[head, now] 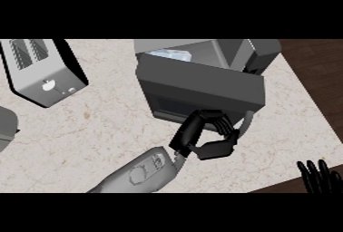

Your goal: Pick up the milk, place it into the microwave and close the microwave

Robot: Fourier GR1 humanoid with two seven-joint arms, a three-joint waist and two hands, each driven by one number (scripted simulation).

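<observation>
Right now my left hand (204, 136) sits against the front of the microwave door (201, 88), fingers curled at the door's lower edge near its handle (247, 121); I can't make out that it grips anything, it looks bent against the panel with nothing held. My right hand (316, 176) shows only as dark upright fingers at the lower right corner, straight and relaxed, resting.

Outward from the hand, the door is partly swung in, not yet flush with the microwave (221, 50) body. Through the gap above it I can see the milk (171, 55), a pale carton inside the cavity.

Underneath is a pale marbled desk (87, 136), with dark wood floor (315, 63) beyond its right edge. A steel toaster (40, 68) stands well apart at the upper left, and a grey rounded object (7, 127) is cut off by the left edge. Nothing lies between the hand and the door.
</observation>
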